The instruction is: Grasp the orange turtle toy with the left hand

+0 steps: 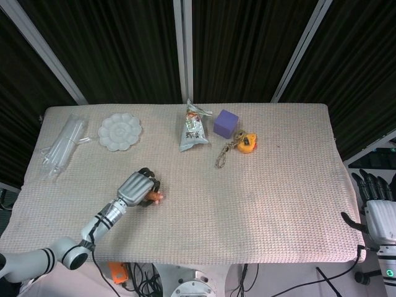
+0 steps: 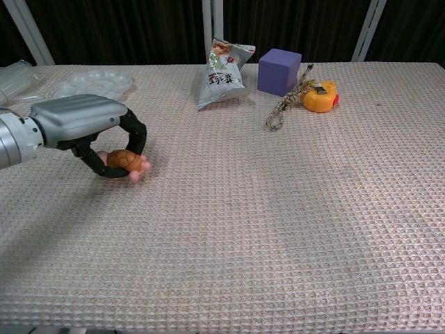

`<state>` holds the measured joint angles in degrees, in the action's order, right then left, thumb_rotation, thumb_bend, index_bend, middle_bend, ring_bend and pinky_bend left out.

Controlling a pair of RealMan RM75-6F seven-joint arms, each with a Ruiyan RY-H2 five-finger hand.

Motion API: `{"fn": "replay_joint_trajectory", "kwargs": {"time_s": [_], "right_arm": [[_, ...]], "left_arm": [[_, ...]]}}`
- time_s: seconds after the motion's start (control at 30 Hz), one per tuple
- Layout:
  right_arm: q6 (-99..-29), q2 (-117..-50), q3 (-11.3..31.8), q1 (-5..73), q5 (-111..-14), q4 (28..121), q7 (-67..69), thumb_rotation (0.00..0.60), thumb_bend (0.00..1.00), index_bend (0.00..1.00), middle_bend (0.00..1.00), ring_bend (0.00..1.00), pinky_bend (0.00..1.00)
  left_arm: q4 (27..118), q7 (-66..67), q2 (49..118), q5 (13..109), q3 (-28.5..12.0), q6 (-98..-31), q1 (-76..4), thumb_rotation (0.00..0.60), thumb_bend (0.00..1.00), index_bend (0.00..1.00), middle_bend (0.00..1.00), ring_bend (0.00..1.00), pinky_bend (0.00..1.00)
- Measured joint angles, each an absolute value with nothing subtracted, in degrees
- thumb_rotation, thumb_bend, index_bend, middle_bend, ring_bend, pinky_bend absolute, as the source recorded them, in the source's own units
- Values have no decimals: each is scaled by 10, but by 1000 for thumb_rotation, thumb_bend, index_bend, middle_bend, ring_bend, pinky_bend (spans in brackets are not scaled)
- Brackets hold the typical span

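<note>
The orange turtle toy with pink feet sits in my left hand, whose dark fingers curl around its shell just above the cloth. From the head view the left hand covers most of the turtle; only a pink-orange edge shows. My right hand hangs off the table's right edge, fingers apart and holding nothing.
A white palette dish and clear plastic tubes lie at the back left. A snack bag, a purple cube and an orange tape measure with a cord lie at the back centre.
</note>
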<state>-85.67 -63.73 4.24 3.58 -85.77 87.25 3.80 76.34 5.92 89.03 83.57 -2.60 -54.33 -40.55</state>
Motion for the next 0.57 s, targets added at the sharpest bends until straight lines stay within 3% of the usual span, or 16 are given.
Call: {"fn": "replay_joint_trajectory", "kwargs": {"time_s": [0.27,0.57], "right_arm": [[-859,-634,44,35,-858,878,41,600,117,0,0,0,0],[-850,-643,51,44,-853,878,46,600,117,0,0,0,0]], "left_arm": [[774,75,860,821,-31,-602,-373,600,35,66,9,0,0],[851,116,752,802,-4,-701,-276,600,53,66,33,0,0]]}}
